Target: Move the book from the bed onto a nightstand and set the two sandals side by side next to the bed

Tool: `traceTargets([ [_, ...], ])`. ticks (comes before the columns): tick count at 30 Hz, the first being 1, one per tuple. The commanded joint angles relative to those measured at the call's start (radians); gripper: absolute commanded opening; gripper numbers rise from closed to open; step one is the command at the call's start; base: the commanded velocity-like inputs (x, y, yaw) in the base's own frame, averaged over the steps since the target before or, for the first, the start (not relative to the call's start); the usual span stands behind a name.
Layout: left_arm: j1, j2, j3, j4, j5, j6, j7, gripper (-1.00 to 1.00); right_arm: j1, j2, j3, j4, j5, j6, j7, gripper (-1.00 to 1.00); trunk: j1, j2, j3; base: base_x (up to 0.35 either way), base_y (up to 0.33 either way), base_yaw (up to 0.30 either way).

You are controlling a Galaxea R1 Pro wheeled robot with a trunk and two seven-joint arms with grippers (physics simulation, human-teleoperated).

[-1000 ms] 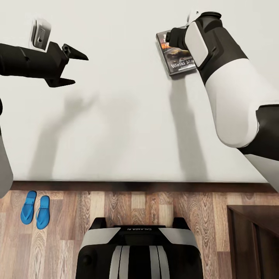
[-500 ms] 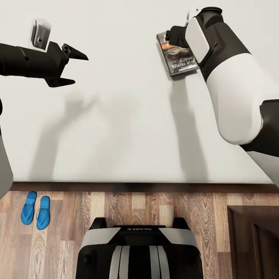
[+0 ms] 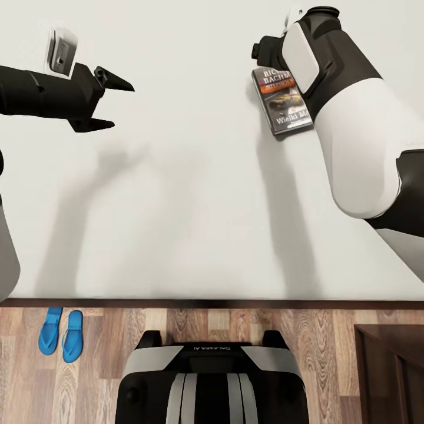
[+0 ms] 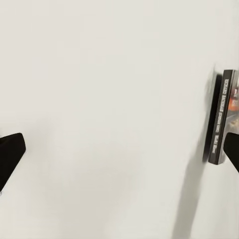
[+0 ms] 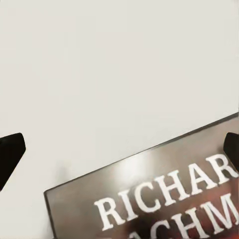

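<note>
Since the earlier frame, the right tool (image 3: 263,49) has let go and lifted off the book (image 3: 284,103), which lies on the bed (image 3: 176,206) at upper right. Head view: the left tool (image 3: 112,105) hovers open and empty at upper left; two sandals (image 3: 61,334) sit together on the floor, lower left. Left wrist view: the book's spine (image 4: 219,119) shows at right. Right wrist view: spread fingertips (image 5: 10,154) flank the book's cover (image 5: 159,199).

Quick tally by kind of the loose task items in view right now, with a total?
Book: 1, lying on the bed.
Sandals: 2, blue, side by side on the floor.
Total: 3
</note>
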Motion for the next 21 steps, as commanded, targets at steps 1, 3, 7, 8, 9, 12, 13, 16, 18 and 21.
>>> traceTargets([
  [1,-0.001,0.001,0.000,0.000,0.006,0.007,0.008,1.00,0.000,0.001,-0.004,-0.001,-0.011,0.002,-0.007,1.00,0.000,0.000,0.000,0.060,0.043,0.000],
  [3,-0.001,0.001,0.000,0.000,0.006,0.007,0.008,1.00,0.000,0.001,-0.004,0.002,-0.010,0.002,-0.007,1.00,0.000,0.000,0.000,0.036,0.026,0.000],
  [7,-0.001,0.001,-0.001,0.000,0.006,0.007,0.008,1.00,0.000,0.001,-0.005,0.005,-0.010,0.002,-0.008,1.00,0.000,0.000,0.000,0.019,0.013,0.000],
  [8,-0.001,0.001,-0.001,0.000,0.006,0.007,0.008,1.00,0.000,0.001,-0.005,0.006,-0.009,0.002,-0.008,1.00,0.000,0.000,0.000,0.013,0.009,0.000],
  [9,-0.001,0.001,-0.001,0.000,0.006,0.007,0.008,1.00,0.000,0.001,-0.005,0.007,-0.009,0.002,-0.008,1.00,0.000,0.000,0.000,0.010,0.007,0.000],
  [12,-0.001,0.001,-0.002,0.000,0.007,0.007,0.008,1.00,-0.001,0.001,-0.006,0.009,-0.009,0.002,-0.008,1.00,0.000,0.000,0.000,0.055,0.005,0.000],
  [13,-0.001,0.001,-0.002,0.000,0.007,0.008,0.008,1.00,-0.001,0.001,-0.006,0.009,-0.009,0.002,-0.007,1.00,0.000,0.000,0.000,0.141,0.003,0.000],
  [16,-0.001,0.001,-0.001,0.000,0.007,0.009,0.008,1.00,-0.001,0.001,-0.006,0.010,-0.009,0.001,-0.007,1.00,0.000,0.000,0.000,0.198,0.002,0.000],
  [18,-0.001,0.001,-0.001,0.000,0.007,0.010,0.008,1.00,-0.001,0.001,-0.006,0.009,-0.009,0.001,-0.007,1.00,0.000,0.000,0.000,0.242,0.001,0.000],
  [21,-0.001,0.001,-0.001,-0.001,0.007,0.011,0.007,1.00,0.000,0.001,-0.006,0.009,-0.009,0.001,-0.007,1.00,0.000,0.000,0.000,0.276,0.001,0.000],
])
